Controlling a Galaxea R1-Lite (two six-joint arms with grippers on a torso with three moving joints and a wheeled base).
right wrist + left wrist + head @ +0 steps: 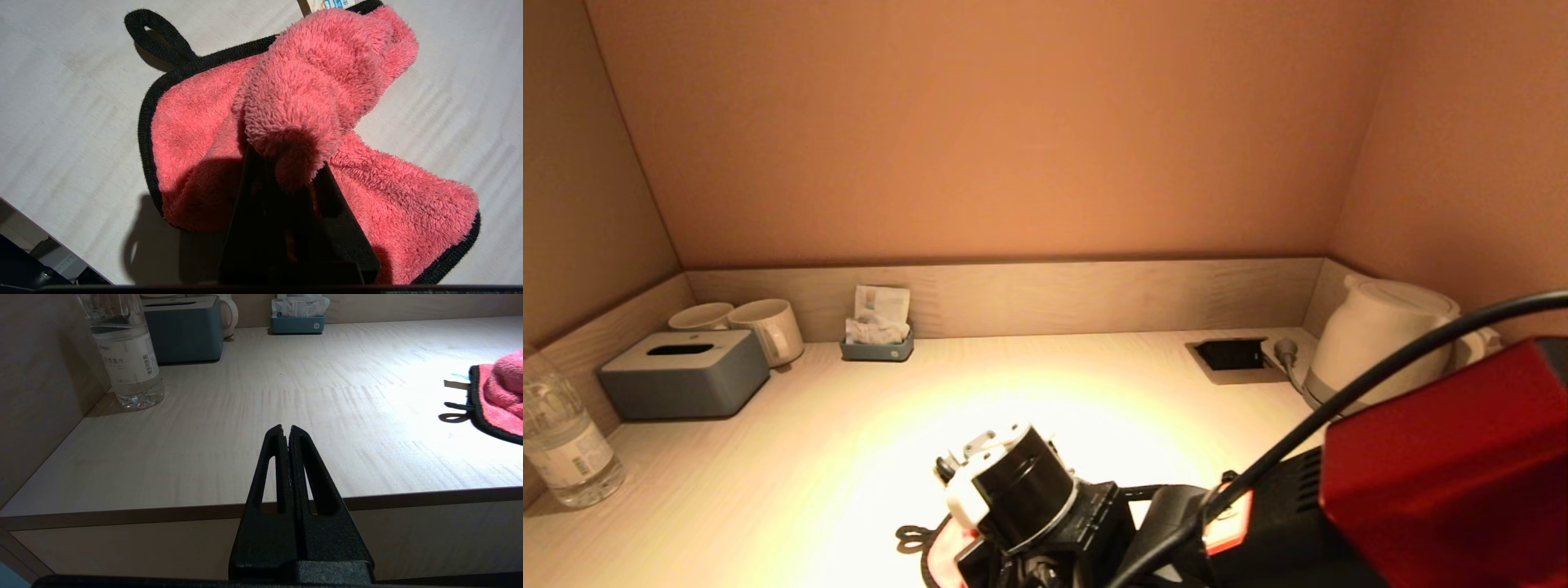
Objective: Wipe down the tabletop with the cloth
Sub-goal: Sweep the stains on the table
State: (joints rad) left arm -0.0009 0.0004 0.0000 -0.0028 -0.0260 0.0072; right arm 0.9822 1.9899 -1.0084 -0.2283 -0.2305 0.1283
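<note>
A fluffy pink cloth (pixel 310 81) with black trim and a black loop lies on the pale wooden tabletop (pixel 849 441) near its front edge. My right gripper (pixel 286 159) is shut on a bunched fold of the cloth, the rest of which spreads on the table. In the head view the right wrist hides most of the cloth (pixel 941 549). The cloth's edge also shows in the left wrist view (pixel 500 392). My left gripper (pixel 286 430) is shut and empty, parked above the table's front edge at the left.
A water bottle (pixel 560 433) stands at the left edge. A grey tissue box (pixel 682 371), two mugs (pixel 768 327) and a sachet holder (pixel 878 331) line the back left. A white kettle (pixel 1380 343) and a socket recess (pixel 1229 357) are at the back right.
</note>
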